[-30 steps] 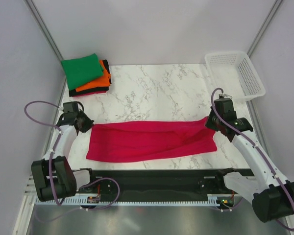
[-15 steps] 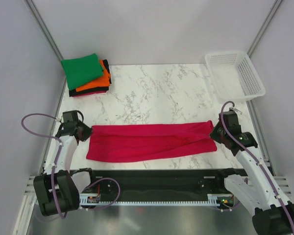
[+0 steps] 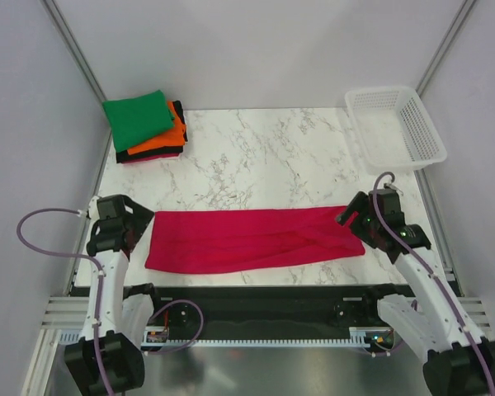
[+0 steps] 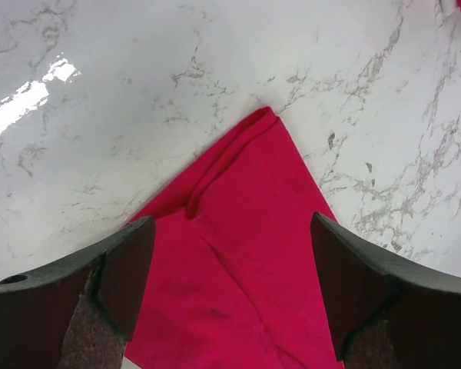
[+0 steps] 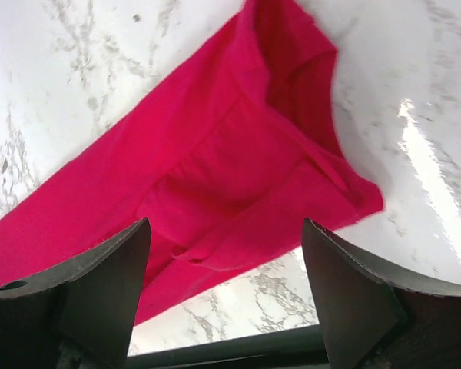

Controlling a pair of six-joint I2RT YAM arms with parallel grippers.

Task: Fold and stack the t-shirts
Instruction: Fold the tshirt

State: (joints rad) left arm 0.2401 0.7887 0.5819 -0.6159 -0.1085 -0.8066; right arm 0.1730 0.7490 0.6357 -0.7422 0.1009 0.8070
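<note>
The desk (image 3: pixel 264 157) is a white marble-patterned slab veined in grey. It is glossy enough to throw bright glare patches in both wrist views. Plain pale walls (image 3: pixel 256 49) close it in on three sides, with slim metal posts (image 3: pixel 74 49) running up the two far corners. A black rail (image 3: pixel 256 301) lies along the near edge, and purple cables (image 3: pixel 45 239) loop from the arms.

The crimson-pink shirt (image 3: pixel 247 239) lies flat on the near part of the desk, folded into a long band that runs left to right. In the far left corner sits a stack of folded tees. The green shirt (image 3: pixel 138 114) is on top and turned askew, the orange shirt (image 3: pixel 172 132) is under it, and a red shirt is lowest, under the black one. A white lattice basket (image 3: pixel 419 124) stands at the far right corner, well apart from the cloth.

The left hand (image 4: pixel 230 231) hangs over the pointed left corner of the crimson band, its jaws spread wide and gripping nothing. The right hand (image 5: pixel 224 231) hangs over the rumpled right end, where folds overlap. Its jaws are likewise spread wide and hold nothing.
</note>
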